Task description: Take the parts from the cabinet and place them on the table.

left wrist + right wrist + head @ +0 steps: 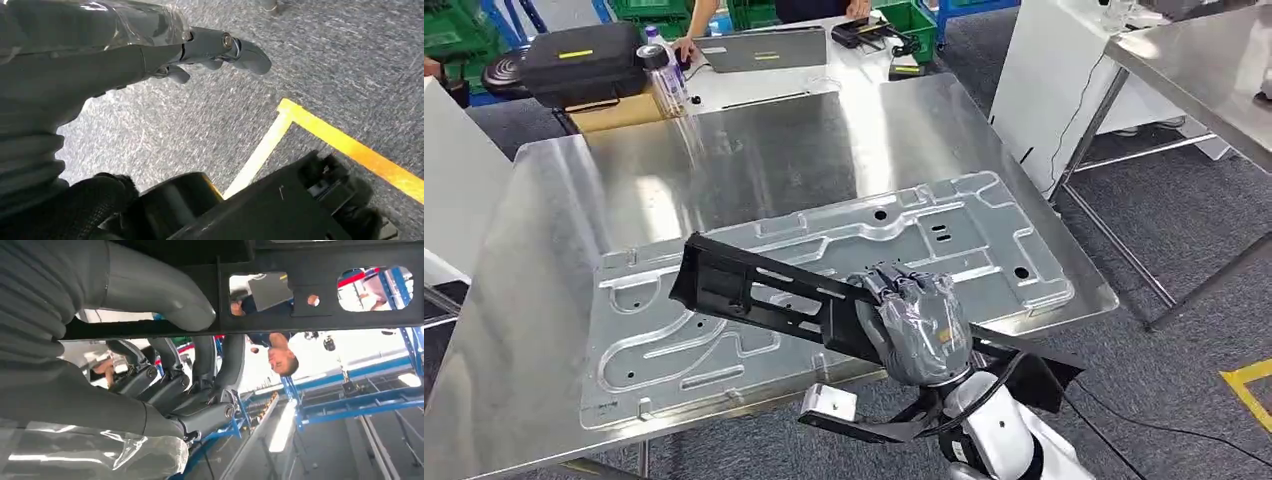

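Shiny steel table [754, 160] carries a stamped grey sheet-metal panel [944, 240], and above its near edge the long black slotted plastic bracket [744, 290] hangs level, ready for setting down; right hand [916, 325] grips its middle for balance, while left hand [200, 50] dangles over the floor, fingers apart, holding nothing.

Table [544, 260]: bare sheet metal, brushed, semi-glossy, soft reflections. Stamped panel [984, 235] lying on it: pressed metal, pale grey, smooth, satin sheen, embossed ribs.

Long black part [754, 290]: matt black, flat, cut-outs; probably plastic, though painted metal cannot be ruled out from the head view.

Right hand [919, 325] holding the part: grey matt fingers under a clear, glossy, wrinkled plastic film. Left hand [150, 55]: same grey matt plastic, ribbed cover, glossy film.

Floor [350, 60]: grey carpet, rough, speckled. Yellow tape [350, 147]: smooth.
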`<state>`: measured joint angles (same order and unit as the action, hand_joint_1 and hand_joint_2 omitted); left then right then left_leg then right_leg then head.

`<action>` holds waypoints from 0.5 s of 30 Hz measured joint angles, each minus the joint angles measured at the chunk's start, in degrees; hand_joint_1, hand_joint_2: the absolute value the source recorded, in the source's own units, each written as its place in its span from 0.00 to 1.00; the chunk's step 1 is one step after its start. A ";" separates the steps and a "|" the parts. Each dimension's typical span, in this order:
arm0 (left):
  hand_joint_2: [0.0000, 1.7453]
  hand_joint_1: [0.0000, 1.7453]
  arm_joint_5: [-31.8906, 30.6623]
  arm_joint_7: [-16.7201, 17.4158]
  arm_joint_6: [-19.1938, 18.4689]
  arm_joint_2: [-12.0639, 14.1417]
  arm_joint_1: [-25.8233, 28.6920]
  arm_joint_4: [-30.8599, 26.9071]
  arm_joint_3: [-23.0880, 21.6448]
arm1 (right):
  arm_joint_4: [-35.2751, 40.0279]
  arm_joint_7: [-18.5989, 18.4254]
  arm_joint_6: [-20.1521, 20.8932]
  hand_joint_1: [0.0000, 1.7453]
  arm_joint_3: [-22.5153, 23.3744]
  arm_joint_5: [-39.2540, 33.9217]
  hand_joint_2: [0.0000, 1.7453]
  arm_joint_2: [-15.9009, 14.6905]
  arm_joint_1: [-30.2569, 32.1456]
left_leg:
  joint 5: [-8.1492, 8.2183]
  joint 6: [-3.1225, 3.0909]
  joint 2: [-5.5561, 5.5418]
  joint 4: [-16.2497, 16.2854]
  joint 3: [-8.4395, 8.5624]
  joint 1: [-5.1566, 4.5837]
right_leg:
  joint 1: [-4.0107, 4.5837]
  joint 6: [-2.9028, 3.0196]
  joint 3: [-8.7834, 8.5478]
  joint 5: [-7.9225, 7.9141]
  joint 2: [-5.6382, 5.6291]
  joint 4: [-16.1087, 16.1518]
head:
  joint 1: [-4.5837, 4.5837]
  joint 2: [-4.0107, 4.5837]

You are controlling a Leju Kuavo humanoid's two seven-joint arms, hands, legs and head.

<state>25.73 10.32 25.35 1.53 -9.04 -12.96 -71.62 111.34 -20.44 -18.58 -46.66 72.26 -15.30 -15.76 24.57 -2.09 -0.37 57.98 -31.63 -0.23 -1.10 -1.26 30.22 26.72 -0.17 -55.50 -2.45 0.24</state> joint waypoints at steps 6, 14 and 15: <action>1.00 0.00 0.00 -0.15 0.04 -0.13 0.12 -0.02 0.02 | 0.02 0.02 -0.02 1.00 0.04 0.00 1.00 0.00 -0.14 | 1.12 -1.53 -0.37 -3.73 1.82 0.10 | 0.38 -1.72 0.57 0.97 0.26 -1.11 | 0.11 0.00; 1.00 0.00 -0.04 -0.22 0.00 -0.15 0.42 -0.02 0.00 | 0.00 0.02 -0.09 1.00 0.04 -0.09 1.00 -0.04 0.18 | 3.87 -2.02 -0.85 -3.78 5.53 0.21 | 0.29 -1.83 7.17 -3.96 0.23 -5.94 | 0.26 0.00; 1.00 0.00 -0.04 -0.22 0.00 -0.13 0.55 -0.02 0.00 | 0.00 0.02 -0.09 1.00 0.04 -0.09 1.00 -0.04 0.18 | 4.47 -1.72 -0.87 -3.82 5.74 0.18 | 0.30 -1.73 5.55 -5.26 0.19 -1.96 | 0.26 0.00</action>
<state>25.68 10.10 25.35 1.40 -8.50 -12.98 -71.63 111.34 -20.41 -18.67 -46.62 72.17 -15.34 -15.58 29.04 -3.81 -1.25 54.16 -25.89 -0.05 -0.80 -2.99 35.77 21.46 0.01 -57.46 -2.19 0.24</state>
